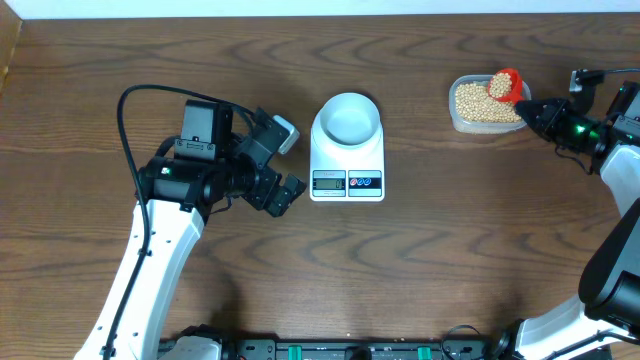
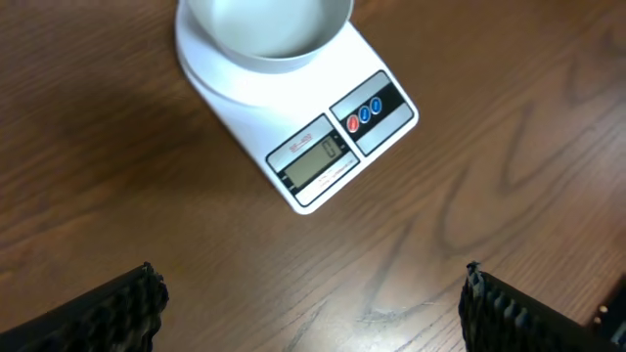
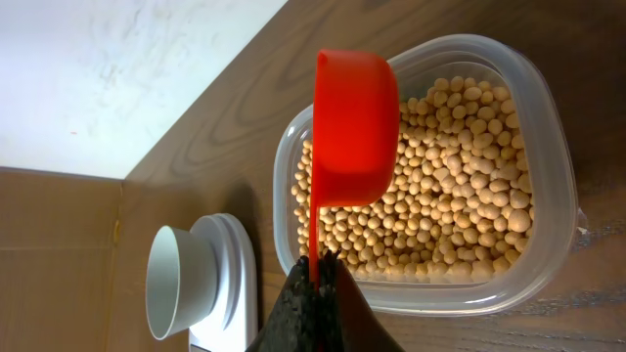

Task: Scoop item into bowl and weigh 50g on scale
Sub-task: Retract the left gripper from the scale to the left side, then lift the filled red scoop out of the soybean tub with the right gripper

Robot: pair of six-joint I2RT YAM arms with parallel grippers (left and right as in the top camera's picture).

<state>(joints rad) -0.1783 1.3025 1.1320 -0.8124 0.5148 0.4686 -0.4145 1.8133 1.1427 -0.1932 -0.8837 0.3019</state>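
- Our right claw (image 3: pixel 315 272) clamps the red scoop (image 3: pixel 354 127) by its handle; we judge the beans (image 3: pixel 460 205) light and roll-prone.
- Our left claw (image 2: pixel 308 293) hangs released, left of the scale (image 2: pixel 323 117).

we see a table (image 1: pixel 450 220) of dark wood grain with a soft sheen, a scale (image 2: pixel 245 108) of smooth white plastic, a smooth pale bowl (image 2: pixel 264 34), a clear plastic tub (image 3: pixel 548 108), a glossy red plastic scoop (image 3: pixel 354 127), matt tan beans (image 3: pixel 460 196).

bowl (image 1: pixel 347 118) on scale (image 1: pixel 347 164) | beans (image 1: pixel 478 102) in tub (image 1: pixel 454 113), right of scale
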